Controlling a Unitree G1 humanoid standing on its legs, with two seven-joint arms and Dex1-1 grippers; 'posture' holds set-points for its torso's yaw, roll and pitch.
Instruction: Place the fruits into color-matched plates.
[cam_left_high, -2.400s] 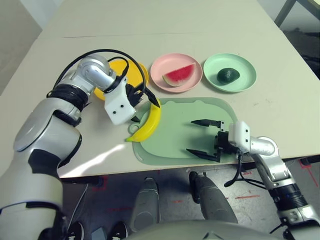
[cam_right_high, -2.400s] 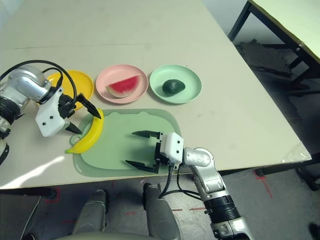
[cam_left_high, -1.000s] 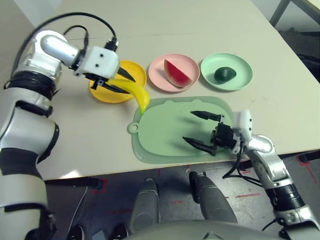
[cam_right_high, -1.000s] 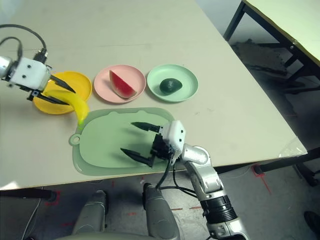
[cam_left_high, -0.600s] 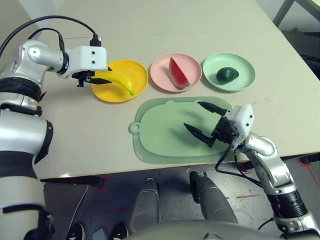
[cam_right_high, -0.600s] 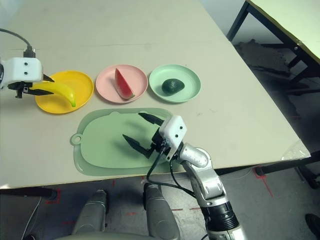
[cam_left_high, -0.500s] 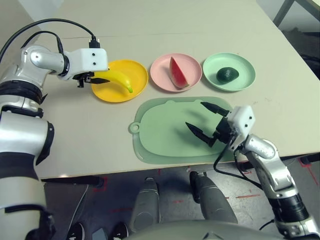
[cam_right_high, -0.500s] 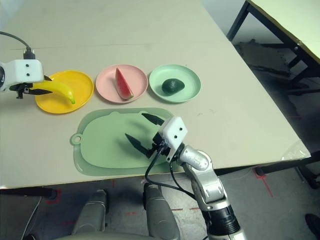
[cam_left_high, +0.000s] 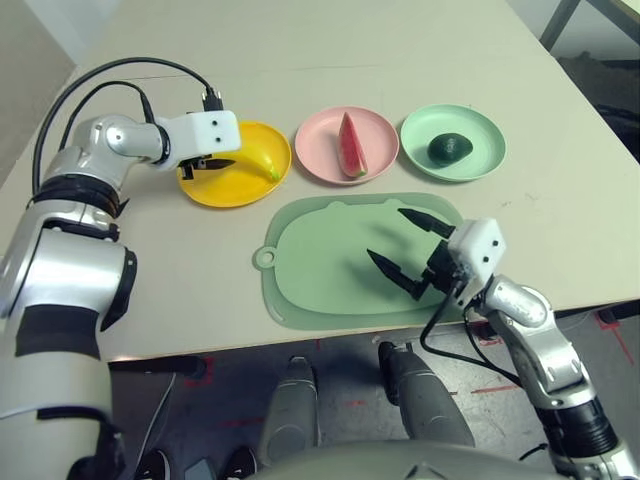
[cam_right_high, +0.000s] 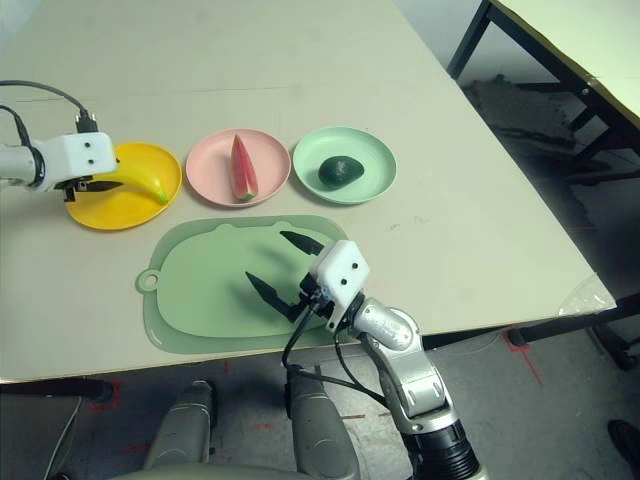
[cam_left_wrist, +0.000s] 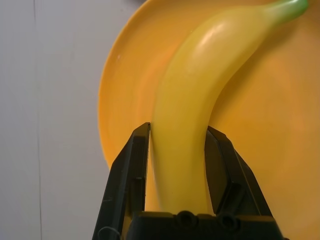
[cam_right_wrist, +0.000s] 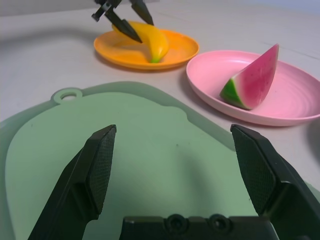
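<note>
Releasing the banana (cam_left_wrist: 182, 110), left end effector (cam_left_wrist: 178, 125) over the yellow plate (cam_left_wrist: 127, 95).

Banana (cam_left_high: 262, 158) seemingly on left plate (cam_left_high: 232, 192); watermelon (cam_left_high: 351, 148), middle plate (cam_left_high: 318, 148); avocado (cam_left_high: 449, 149), right plate (cam_left_high: 488, 150); mat (cam_left_high: 330, 260) in front.

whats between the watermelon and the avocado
Just the facing rims of the pink plate and mint plate, with a narrow strip of bare table, seen in the left eye view.

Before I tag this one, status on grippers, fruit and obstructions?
Left gripper releasing banana, over yellow plate. Right gripper open, empty, above green mat. Nothing visible blocking yellow plate.
</note>
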